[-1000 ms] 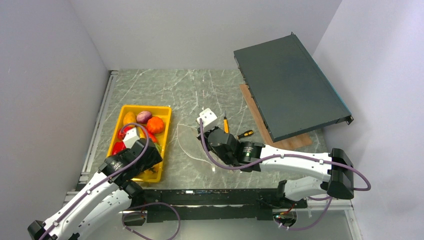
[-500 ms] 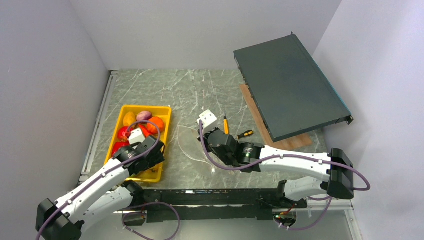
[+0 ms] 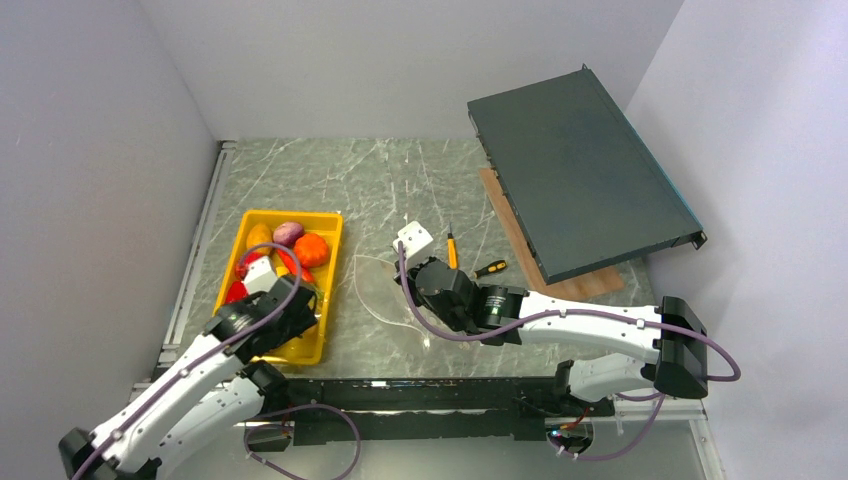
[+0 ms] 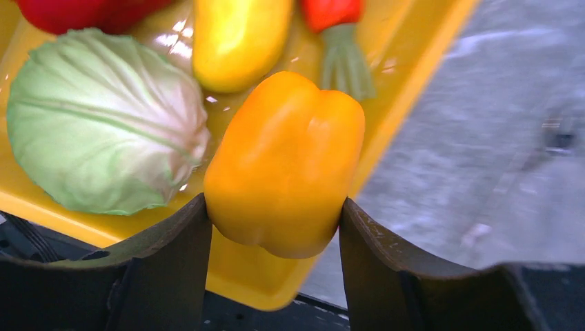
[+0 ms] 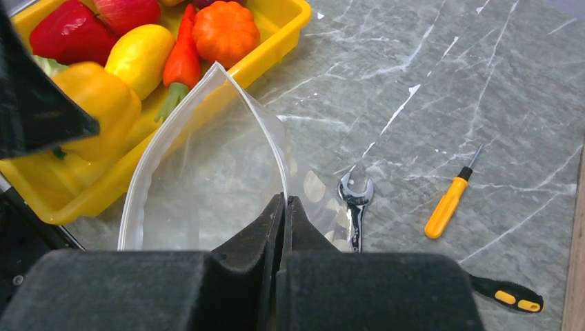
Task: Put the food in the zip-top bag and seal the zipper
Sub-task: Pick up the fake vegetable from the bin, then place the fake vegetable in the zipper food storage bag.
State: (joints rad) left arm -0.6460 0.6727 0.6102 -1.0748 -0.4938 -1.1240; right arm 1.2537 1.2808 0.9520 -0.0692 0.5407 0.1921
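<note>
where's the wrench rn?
Right wrist view: the wrench lies on the table just right of the zip-top bag, between it and the orange-handled screwdriver.

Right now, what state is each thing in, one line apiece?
zip-top bag: mouth open, rim pinched
zipper: unsealed
yellow pepper: gripped, not yet in the bag
left gripper: shut on the yellow pepper
right gripper: shut on the bag's rim
yellow tray: holds the other food

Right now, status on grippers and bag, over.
Left gripper closed on yellow pepper over the tray edge. Right gripper pinching zip-top bag rim, mouth open. Wrench beside bag, clear of mouth.
</note>
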